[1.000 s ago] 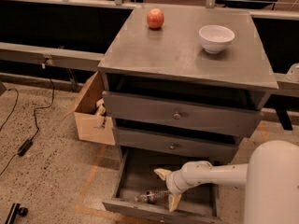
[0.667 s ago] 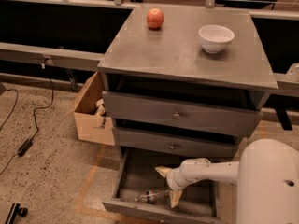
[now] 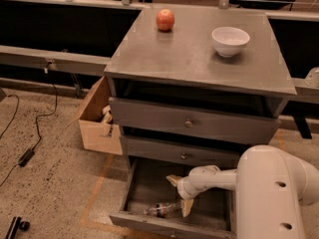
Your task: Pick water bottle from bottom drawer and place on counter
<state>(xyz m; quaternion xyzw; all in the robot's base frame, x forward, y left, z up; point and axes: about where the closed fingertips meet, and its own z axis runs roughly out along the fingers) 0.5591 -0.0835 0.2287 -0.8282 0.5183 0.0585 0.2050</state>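
Observation:
The water bottle (image 3: 162, 209) lies on its side on the floor of the open bottom drawer (image 3: 144, 185), near the front panel, cap pointing left. My gripper (image 3: 179, 194) is inside the drawer, just right of and above the bottle, with its two tan fingers spread wide; one fingertip (image 3: 187, 207) is right next to the bottle's right end, the other (image 3: 173, 180) is farther back. It holds nothing. The grey counter (image 3: 189, 59) tops the cabinet above.
A red apple (image 3: 165, 20) and a white bowl (image 3: 230, 40) stand on the counter. Two upper drawers with round knobs (image 3: 188, 124) are closed. A cardboard box (image 3: 97, 121) sits left of the cabinet. Cables (image 3: 30, 138) lie on the floor at left. My white arm (image 3: 271, 193) fills the lower right.
The gripper has shifted slightly back and down. The bottle has not moved.

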